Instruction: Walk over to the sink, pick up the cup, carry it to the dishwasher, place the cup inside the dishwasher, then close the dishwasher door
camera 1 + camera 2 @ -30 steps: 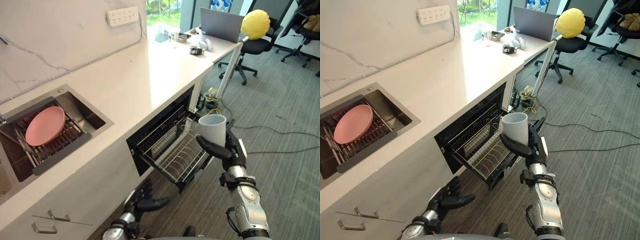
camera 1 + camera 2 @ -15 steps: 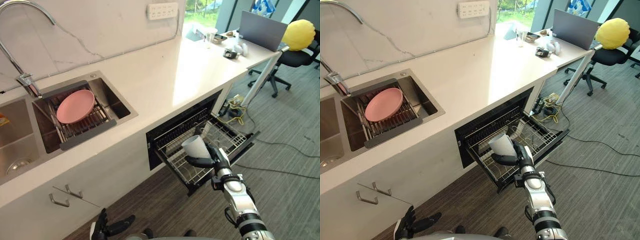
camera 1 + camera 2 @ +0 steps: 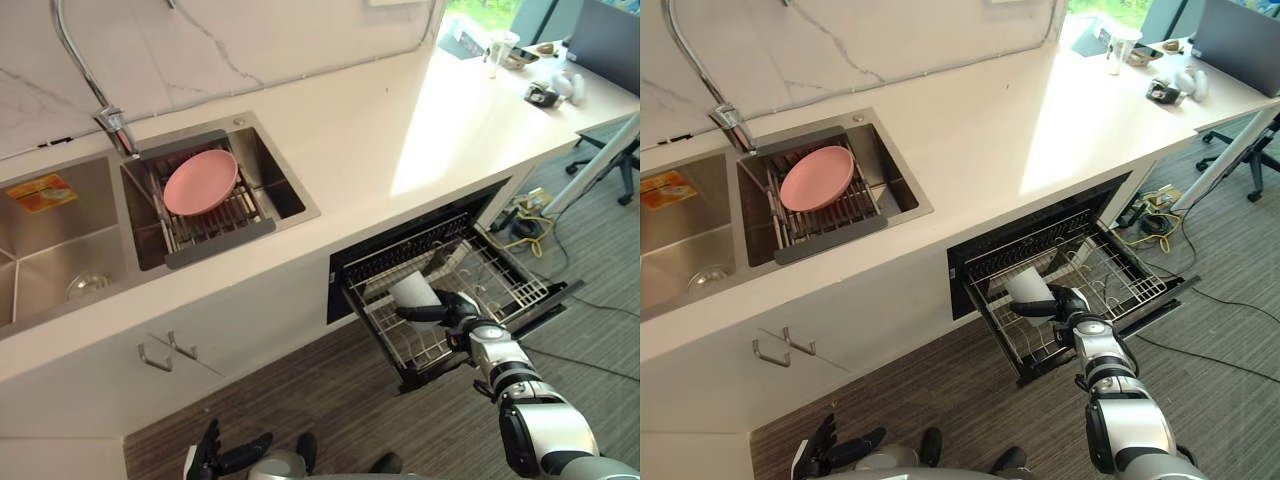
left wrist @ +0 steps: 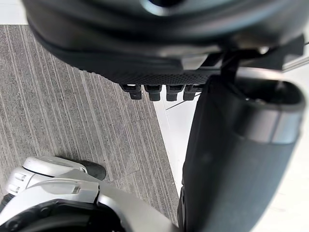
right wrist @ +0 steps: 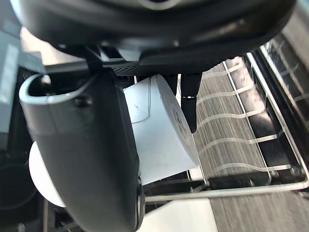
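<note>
We grip the white cup (image 3: 413,291) in our right hand (image 3: 462,308), fingers and thumb curled round it. It tilts over the pulled-out dishwasher rack (image 3: 505,290); we cannot tell whether it touches the wires. Our left hand (image 3: 215,458) hangs slack-fingered, well apart from the rack.

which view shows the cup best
The right wrist view: the cup is close up, the right hand curled round it, over the rack. The eye views show it from above, tilted, far smaller.
</note>
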Motion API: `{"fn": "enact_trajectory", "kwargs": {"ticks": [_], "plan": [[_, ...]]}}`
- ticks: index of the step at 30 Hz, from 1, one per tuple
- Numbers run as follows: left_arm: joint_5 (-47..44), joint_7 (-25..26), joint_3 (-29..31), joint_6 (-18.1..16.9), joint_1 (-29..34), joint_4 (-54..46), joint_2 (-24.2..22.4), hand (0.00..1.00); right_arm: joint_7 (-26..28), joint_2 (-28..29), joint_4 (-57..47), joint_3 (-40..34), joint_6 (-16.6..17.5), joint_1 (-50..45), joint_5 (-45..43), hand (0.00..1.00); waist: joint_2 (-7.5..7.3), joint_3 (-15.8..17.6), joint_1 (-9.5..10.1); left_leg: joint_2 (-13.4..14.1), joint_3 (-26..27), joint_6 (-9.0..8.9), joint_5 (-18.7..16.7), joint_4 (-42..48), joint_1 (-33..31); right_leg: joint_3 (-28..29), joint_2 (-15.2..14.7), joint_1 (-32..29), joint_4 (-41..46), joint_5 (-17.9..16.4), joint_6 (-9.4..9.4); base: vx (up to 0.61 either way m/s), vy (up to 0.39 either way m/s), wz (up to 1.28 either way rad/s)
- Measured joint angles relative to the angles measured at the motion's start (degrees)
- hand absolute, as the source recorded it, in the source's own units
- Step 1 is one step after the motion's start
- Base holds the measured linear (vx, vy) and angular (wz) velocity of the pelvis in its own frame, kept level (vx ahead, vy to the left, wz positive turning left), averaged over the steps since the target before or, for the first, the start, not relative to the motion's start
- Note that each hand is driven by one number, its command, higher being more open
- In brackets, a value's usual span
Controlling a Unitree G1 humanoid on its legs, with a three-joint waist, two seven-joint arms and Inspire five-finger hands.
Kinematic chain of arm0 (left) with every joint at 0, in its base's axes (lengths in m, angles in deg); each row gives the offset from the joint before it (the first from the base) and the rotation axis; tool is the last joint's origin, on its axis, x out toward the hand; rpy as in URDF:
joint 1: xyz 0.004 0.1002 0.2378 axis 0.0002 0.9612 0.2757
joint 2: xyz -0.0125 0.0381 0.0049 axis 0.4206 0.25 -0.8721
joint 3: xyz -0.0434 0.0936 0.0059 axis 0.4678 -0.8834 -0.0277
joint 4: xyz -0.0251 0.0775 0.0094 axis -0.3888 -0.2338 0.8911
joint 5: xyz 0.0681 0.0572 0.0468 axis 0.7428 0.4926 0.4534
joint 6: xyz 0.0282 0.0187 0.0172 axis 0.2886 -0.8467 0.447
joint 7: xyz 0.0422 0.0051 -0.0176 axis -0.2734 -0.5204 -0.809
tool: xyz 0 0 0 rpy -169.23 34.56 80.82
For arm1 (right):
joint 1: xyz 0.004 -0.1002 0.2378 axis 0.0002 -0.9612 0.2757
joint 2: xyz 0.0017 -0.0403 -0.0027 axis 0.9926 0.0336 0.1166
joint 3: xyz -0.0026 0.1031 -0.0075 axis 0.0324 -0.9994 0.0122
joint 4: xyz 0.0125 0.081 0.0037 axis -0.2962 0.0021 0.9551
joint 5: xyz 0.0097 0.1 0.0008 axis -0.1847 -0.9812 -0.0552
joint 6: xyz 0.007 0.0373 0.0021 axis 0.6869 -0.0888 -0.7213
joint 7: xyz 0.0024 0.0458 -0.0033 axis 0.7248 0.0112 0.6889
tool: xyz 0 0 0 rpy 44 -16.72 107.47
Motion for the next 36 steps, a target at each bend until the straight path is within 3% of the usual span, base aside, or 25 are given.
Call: {"fn": "enact_trajectory", "kwargs": {"ticks": [6, 13, 23, 24, 36], "plan": [[-0.1, -0.2, -0.7, 0.7, -3.7, -0.7, 0.2, 1.0, 2.3, -1.9, 3.5, -0.1, -1.4, 7.6, 3.2, 0.0, 0.85, 5.8, 1.35, -0.2, -1.6, 0.96, 2.1, 0.0, -3.7, -0.3, -0.3, -3.3, 1.5, 0.3, -0.19, -0.06, 0.016, 0.16], [-3.0, -2.7, -3.0, 2.5, -7.7, -5.3, 2.2, 1.0, 4.0, -7.6, 6.7, -2.6, -7.2, 19.2, 3.1, 0.0, 1.69, 13.3, 4.68, -0.4, -3.4, 1.62, 3.2, 3.7, -10.1, 0.6, -1.6, -8.2, 4.6, -0.4, -1.21, -0.05, 0.033, 0.18], [-9.1, -3.7, -9.5, 2.9, -9.1, -8.0, 5.2, 1.0, 1.7, -11.3, 10.7, -4.8, -11.1, 26.3, 1.8, 0.0, 2.83, 15.1, 7.19, -0.2, -3.3, 1.3, 3.7, 4.9, -14.8, 1.3, -2.5, -13.3, 7.5, -1.1, -2.16, -0.02, 0.01, 0.0], [-9.1, -3.7, -9.9, 2.9, -9.4, -7.9, 5.2, 1.0, 1.6, -11.6, 11.1, -4.8, -11.3, 26.8, 1.8, 1.0, 2.94, 15.2, 7.37, -0.1, -3.2, 1.3, 3.7, 5.1, -15.1, 1.3, -2.4, -13.6, 7.6, -1.1, -2.25, 0.02, -0.014, -0.04], [-9.2, -3.6, -12.2, 4.1, -12.4, -7.7, 5.3, 1.0, 2.1, -12.1, 11.2, -0.4, -10.3, 32.3, -2.7, 1.0, 3.37, 16.4, 7.79, 0.6, -2.8, 1.08, 3.6, 6.0, -15.9, 1.5, -1.9, -14.2, 7.9, -1.5, -2.82, 0.01, -0.018, -0.01]]}}
